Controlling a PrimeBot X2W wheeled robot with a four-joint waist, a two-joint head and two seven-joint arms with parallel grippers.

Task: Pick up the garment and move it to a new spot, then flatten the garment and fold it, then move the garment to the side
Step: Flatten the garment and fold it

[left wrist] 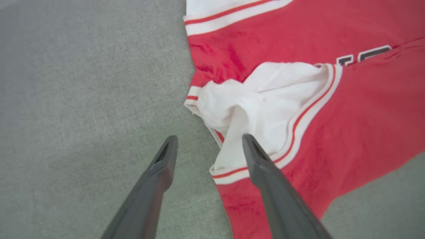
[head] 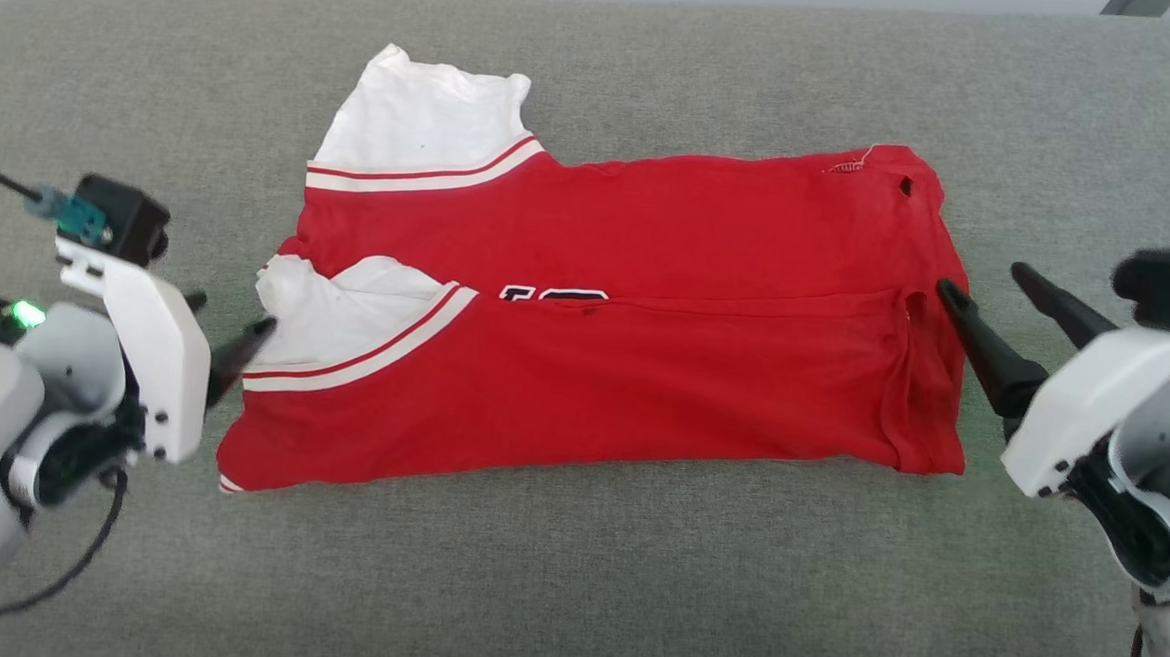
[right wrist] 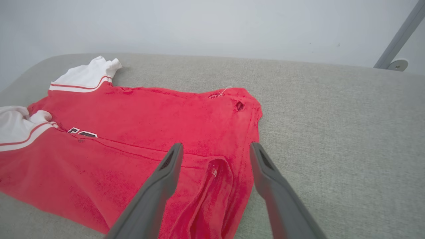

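The garment (head: 643, 372), a red shirt with white striped sleeves, lies folded lengthwise on the grey cushion, its near half laid over the far half with a bit of black-and-white print showing at the fold. My left gripper (head: 230, 325) hovers open at the shirt's left end beside the near white sleeve (left wrist: 265, 106), fingers astride its cuff edge, nothing held. My right gripper (head: 988, 290) is open at the shirt's right end (right wrist: 219, 172), one finger over the red cloth, the other over the cushion.
The grey fabric cushion (head: 571, 588) stretches wide around the shirt, with bare room in front and on both sides. A pale wall and a grey slanted metal leg (right wrist: 398, 36) stand behind the far edge.
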